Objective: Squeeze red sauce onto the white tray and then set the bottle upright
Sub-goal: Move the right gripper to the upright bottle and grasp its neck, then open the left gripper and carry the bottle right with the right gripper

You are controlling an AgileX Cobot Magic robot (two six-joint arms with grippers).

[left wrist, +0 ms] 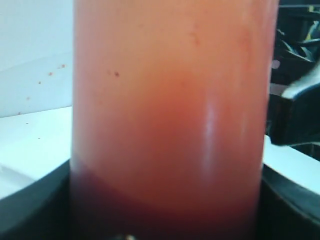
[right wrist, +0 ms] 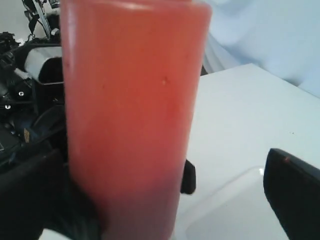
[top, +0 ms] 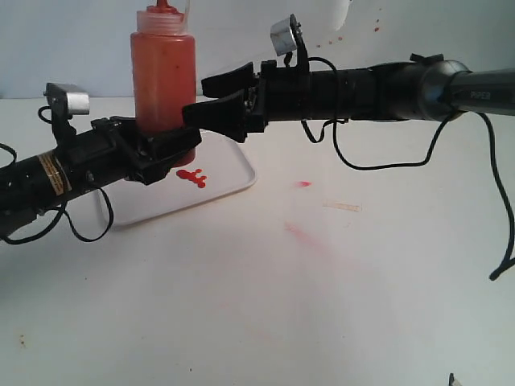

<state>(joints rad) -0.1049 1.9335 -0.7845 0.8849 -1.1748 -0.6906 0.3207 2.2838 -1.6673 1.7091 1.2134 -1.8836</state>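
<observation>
The bottle (top: 163, 76) stands upright over the white tray's (top: 233, 173) left part, red sauce (top: 191, 176) just beside; left fingers (top: 170, 149) pinch its base, right fingers (top: 213, 112) spread around its middle; probably light, soft-walled and slick, so low holds seem safest.

There is one bottle (top: 163, 76), one white tray (top: 235, 170), one small cluster of red sauce (top: 191, 176) blobs and one table (top: 322, 305). Two pincers show, the left pincer (top: 165, 149) and the right pincer (top: 198, 98), one on each of two arms (top: 362, 88). The table carries two faint pink smears (top: 303, 184) and one pale strip (top: 342, 207).
</observation>
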